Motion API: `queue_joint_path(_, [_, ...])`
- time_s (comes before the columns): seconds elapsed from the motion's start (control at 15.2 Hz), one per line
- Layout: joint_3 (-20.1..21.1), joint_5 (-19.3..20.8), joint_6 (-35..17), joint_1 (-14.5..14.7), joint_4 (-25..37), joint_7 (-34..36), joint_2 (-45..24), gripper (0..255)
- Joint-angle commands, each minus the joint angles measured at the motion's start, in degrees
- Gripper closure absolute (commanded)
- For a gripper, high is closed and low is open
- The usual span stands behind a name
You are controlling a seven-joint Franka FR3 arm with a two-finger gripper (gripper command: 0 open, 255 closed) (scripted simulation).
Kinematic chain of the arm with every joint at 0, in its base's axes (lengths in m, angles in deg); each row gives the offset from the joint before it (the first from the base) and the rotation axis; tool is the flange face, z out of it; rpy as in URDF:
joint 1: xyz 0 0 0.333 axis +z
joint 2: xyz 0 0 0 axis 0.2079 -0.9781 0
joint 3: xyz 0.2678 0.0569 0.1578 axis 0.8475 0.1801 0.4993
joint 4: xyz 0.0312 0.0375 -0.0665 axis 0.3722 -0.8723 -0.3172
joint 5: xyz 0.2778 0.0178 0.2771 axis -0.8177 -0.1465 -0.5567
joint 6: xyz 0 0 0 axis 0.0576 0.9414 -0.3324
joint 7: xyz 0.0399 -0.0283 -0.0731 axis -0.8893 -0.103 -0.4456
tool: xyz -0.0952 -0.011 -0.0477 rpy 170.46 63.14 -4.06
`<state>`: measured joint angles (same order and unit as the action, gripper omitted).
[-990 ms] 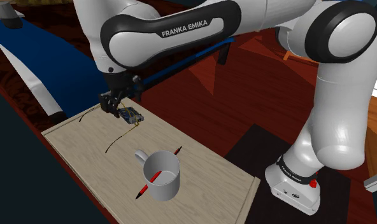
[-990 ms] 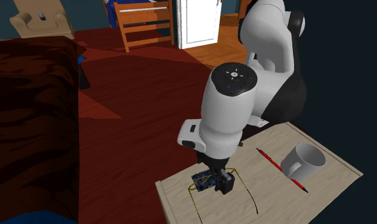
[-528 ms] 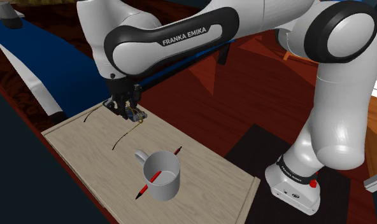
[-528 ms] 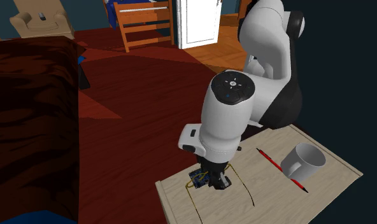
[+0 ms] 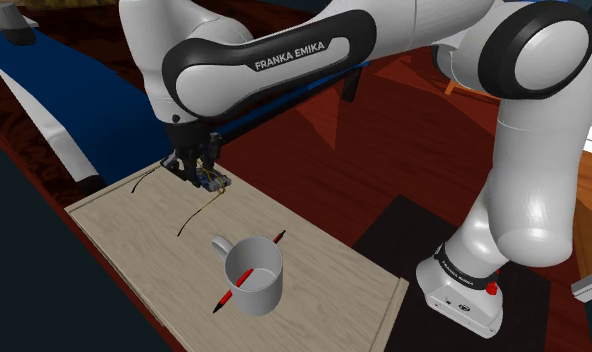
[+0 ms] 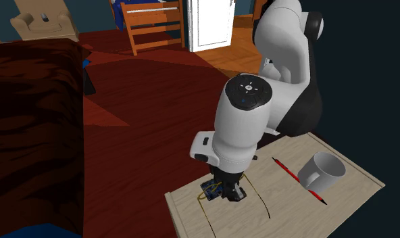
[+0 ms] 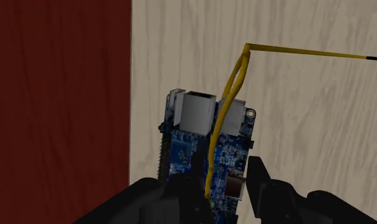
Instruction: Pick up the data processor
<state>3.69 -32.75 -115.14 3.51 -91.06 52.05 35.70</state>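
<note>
White arm [image 5: 284, 60] blocks part of the light wooden table [image 5: 324, 268], blue data processor [image 7: 206, 143] lies at its edge by the red floor [image 7: 53, 95], near end hidden under the gripper [image 7: 224, 177] clamped on it, yellow wire [image 7: 235, 73] draped over it.

Tally on the one table [image 5: 329, 272]: one circuit board [image 7: 187, 153], one mug [image 5: 259, 290], one red pen [image 6: 286, 170]. Two wire strands [image 5: 196, 213] off the board. Two chairs [image 6: 151, 27] beyond.
</note>
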Motion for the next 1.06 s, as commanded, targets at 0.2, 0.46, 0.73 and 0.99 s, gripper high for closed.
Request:
queue_joint_path(0.2, [0.1, -0.3, 3.3, 0.1, 2.5, -0.4, 0.4, 255])
queue_joint_path(0.46, [0.2, -0.6, 6.2, 0.3, 5.3, -0.7, 0.7, 255])
queue_joint_path(0.73, [0.3, -0.7, 9.2, 0.6, 8.3, -1.0, 0.7, 255])
queue_joint_path(0.99, [0.3, -0.7, 10.9, 0.8, 10.1, -1.1, 0.6, 255])
